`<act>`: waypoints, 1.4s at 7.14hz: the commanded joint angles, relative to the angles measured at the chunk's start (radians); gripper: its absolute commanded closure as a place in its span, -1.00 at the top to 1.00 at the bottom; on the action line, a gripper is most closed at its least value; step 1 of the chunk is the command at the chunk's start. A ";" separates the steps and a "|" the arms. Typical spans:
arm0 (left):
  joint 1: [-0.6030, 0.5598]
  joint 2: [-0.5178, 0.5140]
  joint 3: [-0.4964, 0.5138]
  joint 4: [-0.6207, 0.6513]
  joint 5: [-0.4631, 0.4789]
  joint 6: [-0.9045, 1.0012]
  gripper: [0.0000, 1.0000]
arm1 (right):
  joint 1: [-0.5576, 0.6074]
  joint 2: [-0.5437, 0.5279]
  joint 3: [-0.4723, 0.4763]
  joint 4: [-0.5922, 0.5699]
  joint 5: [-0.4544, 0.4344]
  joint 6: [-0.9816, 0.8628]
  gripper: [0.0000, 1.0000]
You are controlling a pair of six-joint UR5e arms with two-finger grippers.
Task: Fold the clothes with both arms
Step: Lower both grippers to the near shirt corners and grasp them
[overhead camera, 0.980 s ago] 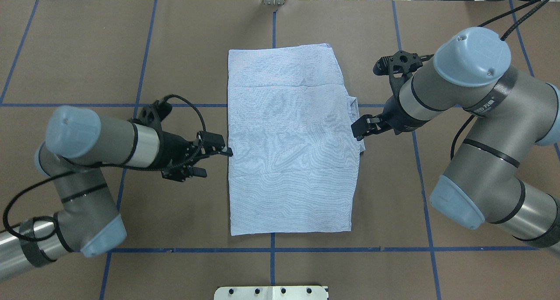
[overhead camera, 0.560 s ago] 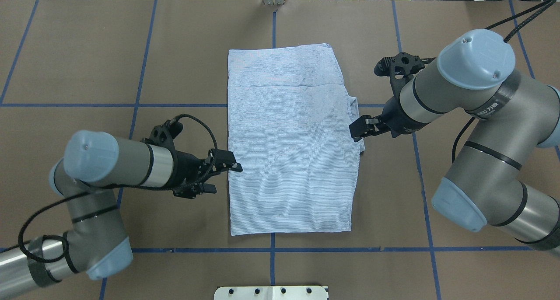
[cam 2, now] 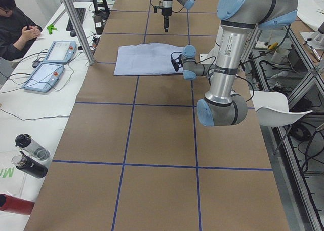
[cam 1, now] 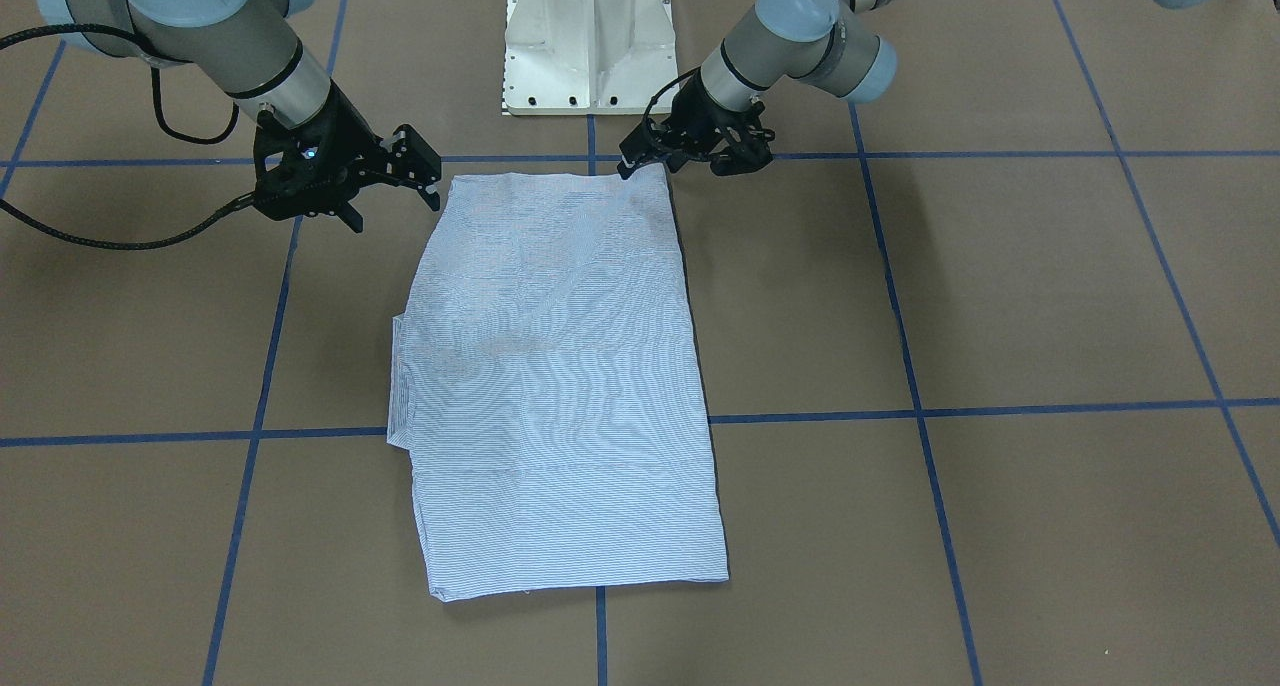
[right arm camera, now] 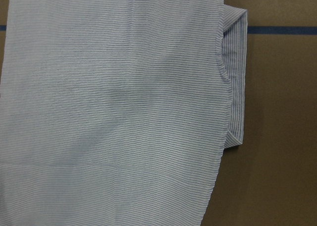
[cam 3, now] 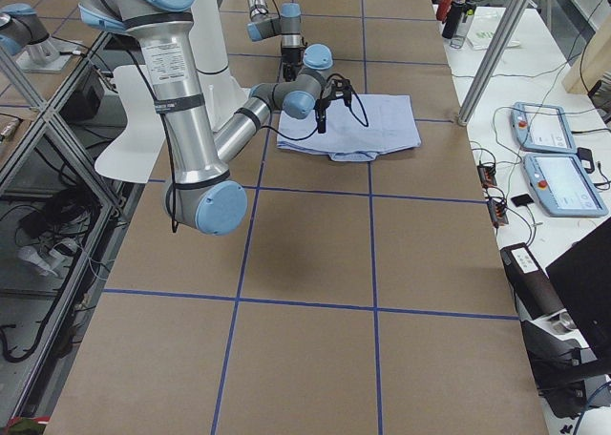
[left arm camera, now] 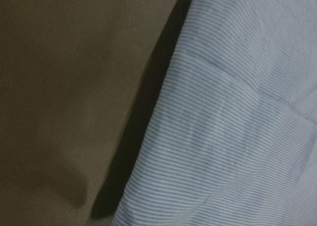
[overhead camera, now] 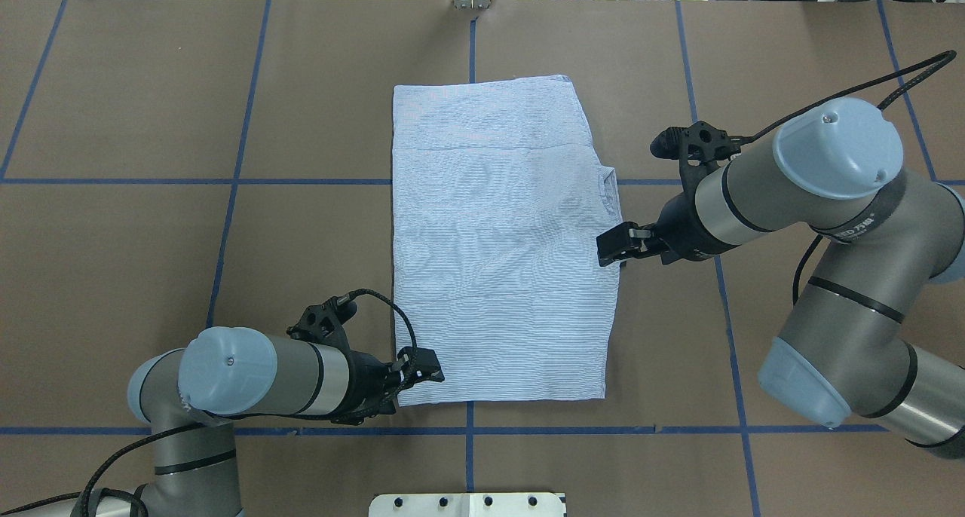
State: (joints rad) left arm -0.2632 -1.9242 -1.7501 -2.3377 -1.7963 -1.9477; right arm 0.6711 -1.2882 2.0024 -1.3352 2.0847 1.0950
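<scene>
The left gripper (overhead camera: 413, 381), jaws spread and holding nothing, sits at the near left corner of the striped shirt (overhead camera: 497, 261). The shirt lies flat at the middle of the table (overhead camera: 151, 125), already narrowed into a long rectangle with its sleeves tucked in. The right gripper (overhead camera: 612, 252), likewise unclenched, hovers at the shirt's right edge. The end-to-end folds appear not yet begun.
</scene>
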 commanded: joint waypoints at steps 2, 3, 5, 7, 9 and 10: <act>0.007 -0.001 0.003 0.021 0.006 0.001 0.63 | -0.002 0.003 -0.001 -0.001 0.000 0.002 1.00; 0.006 -0.001 0.003 0.021 0.006 0.000 0.48 | -0.001 0.004 -0.001 -0.001 0.000 0.002 1.00; 0.004 -0.002 0.003 0.032 0.006 0.000 0.10 | -0.002 0.006 -0.004 -0.001 0.002 0.002 1.00; -0.002 -0.002 0.000 0.035 0.006 0.001 -0.29 | -0.002 0.007 -0.004 -0.001 0.002 0.002 1.00; -0.013 0.001 -0.006 0.035 0.005 0.001 -1.00 | -0.022 0.006 -0.005 -0.001 -0.006 0.022 1.00; -0.013 0.001 -0.020 0.035 0.005 0.001 -1.00 | -0.040 0.009 -0.004 -0.001 -0.012 0.087 1.00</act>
State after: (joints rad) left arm -0.2736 -1.9244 -1.7587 -2.3026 -1.7912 -1.9467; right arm 0.6500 -1.2811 1.9981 -1.3361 2.0794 1.1278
